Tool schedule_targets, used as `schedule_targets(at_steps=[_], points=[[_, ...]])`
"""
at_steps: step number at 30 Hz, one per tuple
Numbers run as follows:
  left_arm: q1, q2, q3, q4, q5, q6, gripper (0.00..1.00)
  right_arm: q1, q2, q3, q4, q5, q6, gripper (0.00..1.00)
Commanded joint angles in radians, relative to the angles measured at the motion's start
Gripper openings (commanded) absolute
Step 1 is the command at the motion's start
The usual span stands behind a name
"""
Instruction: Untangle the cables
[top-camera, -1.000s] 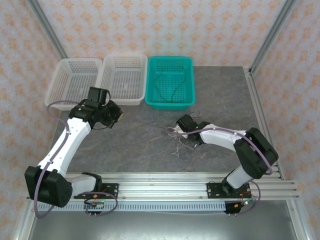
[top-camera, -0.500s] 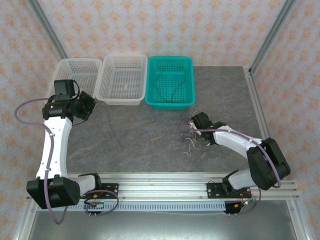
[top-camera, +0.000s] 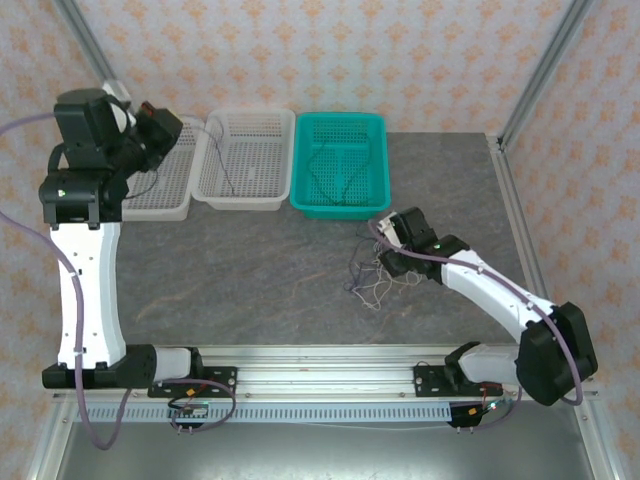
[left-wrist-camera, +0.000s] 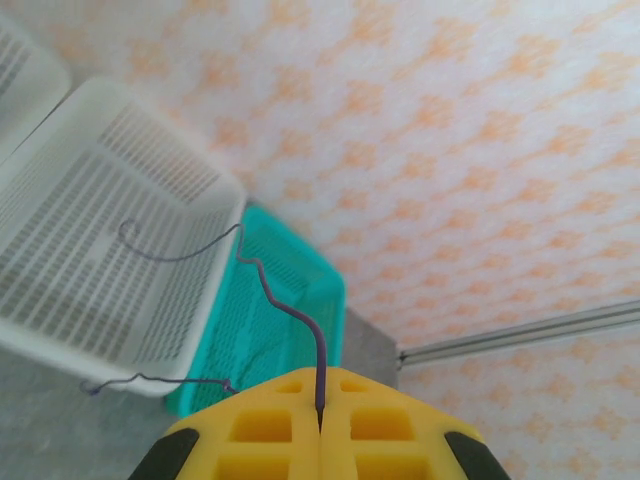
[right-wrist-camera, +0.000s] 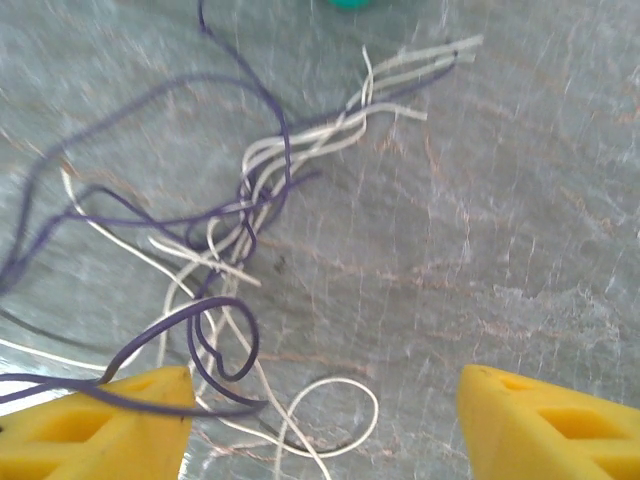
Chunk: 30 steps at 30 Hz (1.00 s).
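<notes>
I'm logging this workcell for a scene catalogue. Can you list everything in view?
white baskets: two, white, side by side at the table's far left
teal basket: one, teal, right of the white ones
green cable: one, dark green, lying in the teal basket
purple cable: one, purple, from the left fingers over the rim into the right-hand white basket
cable tangle: several strands, purple and whitish, on the table under the right fingers
table: one, grey stone pattern
wall: cream with orange motifs, behind
arms: two, white and black
left fingers: yellow, shut on the purple cable, raised
right fingers: yellow, open, above the tangle
</notes>
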Motion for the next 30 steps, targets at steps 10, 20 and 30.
schedule_targets(at_steps=[10, 20, 30], points=[[-0.050, 0.383, 0.320, 0.137, -0.006, 0.109, 0.00, -0.003, -0.048, 0.110, -0.082, -0.021, 0.035, 0.93], [-0.058, 0.534, 0.252, 0.146, -0.119, 0.208, 0.00, -0.002, -0.175, 0.048, -0.108, -0.004, 0.057, 0.94], [-0.101, 0.688, 0.079, 0.138, -0.190, 0.263, 0.33, -0.003, -0.184, 0.052, -0.124, 0.001, 0.066, 0.94]])
